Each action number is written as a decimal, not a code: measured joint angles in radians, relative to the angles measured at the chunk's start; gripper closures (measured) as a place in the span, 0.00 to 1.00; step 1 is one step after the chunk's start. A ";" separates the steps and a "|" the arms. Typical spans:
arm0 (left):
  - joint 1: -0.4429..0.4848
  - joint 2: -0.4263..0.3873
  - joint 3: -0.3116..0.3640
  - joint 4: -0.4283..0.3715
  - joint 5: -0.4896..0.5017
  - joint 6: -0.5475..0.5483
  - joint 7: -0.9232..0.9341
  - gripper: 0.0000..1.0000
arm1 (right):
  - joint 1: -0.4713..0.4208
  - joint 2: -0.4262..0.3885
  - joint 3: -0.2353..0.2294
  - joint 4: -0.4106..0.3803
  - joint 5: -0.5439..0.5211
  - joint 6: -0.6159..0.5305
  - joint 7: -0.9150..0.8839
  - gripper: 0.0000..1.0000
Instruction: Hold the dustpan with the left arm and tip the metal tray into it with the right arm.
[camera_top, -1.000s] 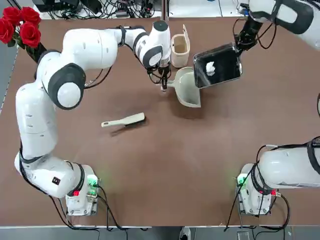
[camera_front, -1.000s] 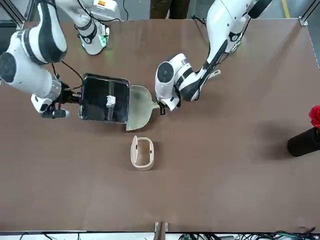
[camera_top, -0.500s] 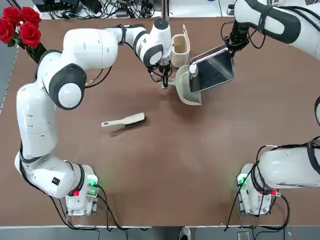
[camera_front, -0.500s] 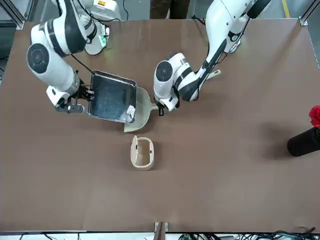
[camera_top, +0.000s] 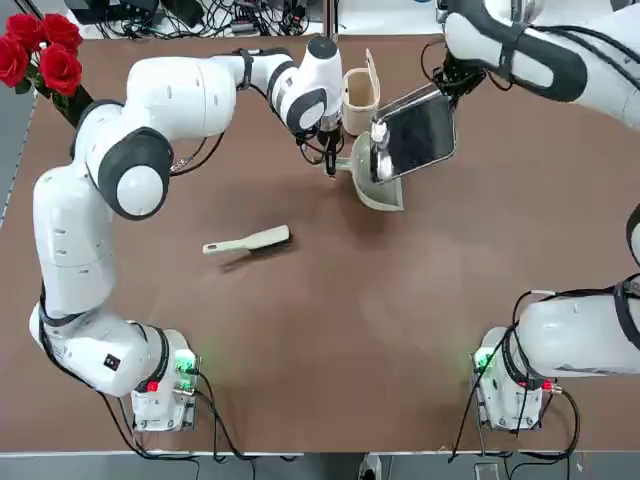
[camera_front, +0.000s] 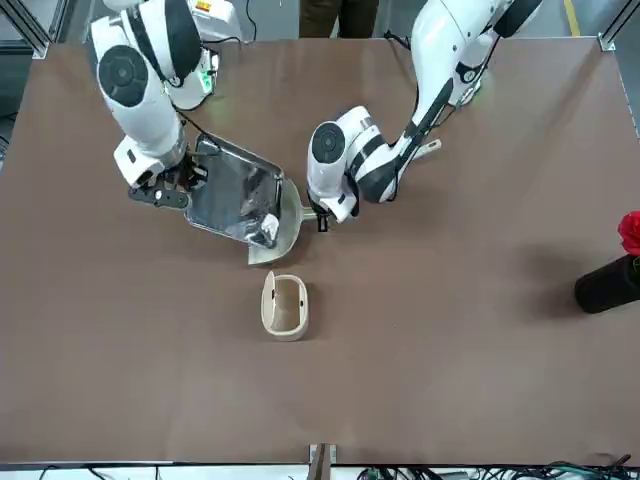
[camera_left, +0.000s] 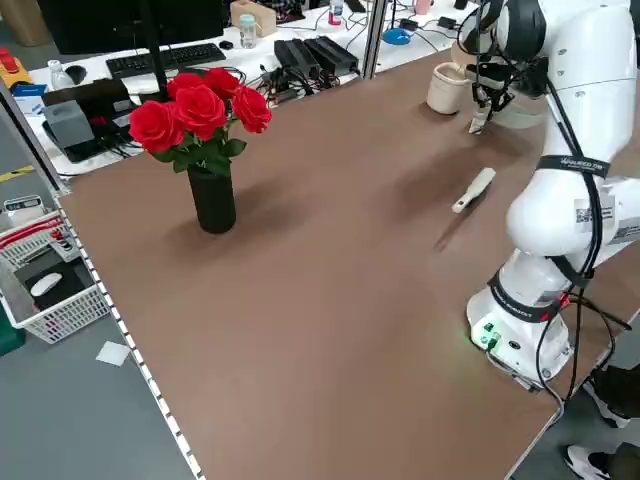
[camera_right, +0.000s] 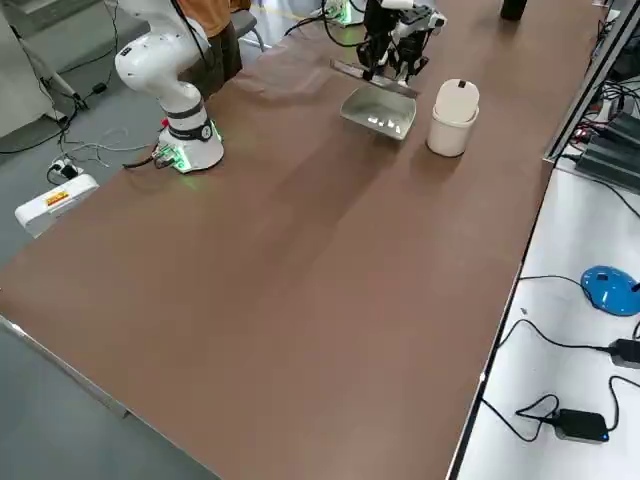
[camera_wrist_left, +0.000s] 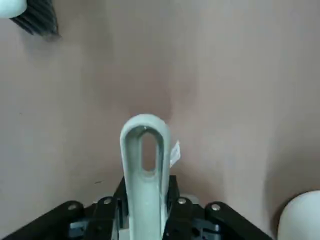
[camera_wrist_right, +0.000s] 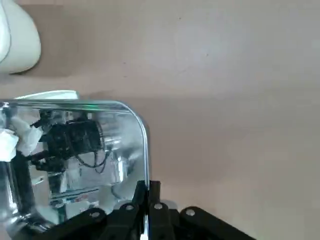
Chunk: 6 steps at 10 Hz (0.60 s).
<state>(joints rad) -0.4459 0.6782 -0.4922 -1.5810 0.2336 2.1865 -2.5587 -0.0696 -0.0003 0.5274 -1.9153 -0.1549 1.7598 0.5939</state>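
A robotics lab bench.
Two white arms are bolted to a brown table (camera_left: 300, 300), with a keyboard (camera_left: 165, 59), cables and power adapters (camera_left: 315, 55) alongside.

No lettering can be read anywhere: small stickers on the left arm (camera_left: 578, 210) and its base (camera_top: 112, 361) carry print too fine to make out.

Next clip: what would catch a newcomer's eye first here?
The shiny silver square metal tray, tilted steeply in the right gripper over the cream-white plastic dustpan at the table's far middle, white scraps at its lower edge. The left gripper clamps the dustpan's handle. Red roses stand at the far-left corner.
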 joint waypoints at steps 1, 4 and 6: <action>0.000 0.001 0.001 0.000 0.001 -0.001 0.000 0.67 | 0.003 0.004 0.051 0.007 -0.070 -0.036 0.056 0.96; 0.000 0.001 0.001 0.003 0.009 -0.001 0.000 0.67 | 0.067 0.045 0.112 0.092 -0.221 -0.180 0.148 0.96; 0.000 0.001 0.001 0.005 0.009 -0.002 0.000 0.67 | 0.103 0.086 0.140 0.143 -0.272 -0.226 0.195 0.96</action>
<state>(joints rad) -0.4462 0.6793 -0.4913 -1.5761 0.2427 2.1843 -2.5587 0.0334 0.0859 0.6676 -1.7722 -0.4266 1.5335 0.7890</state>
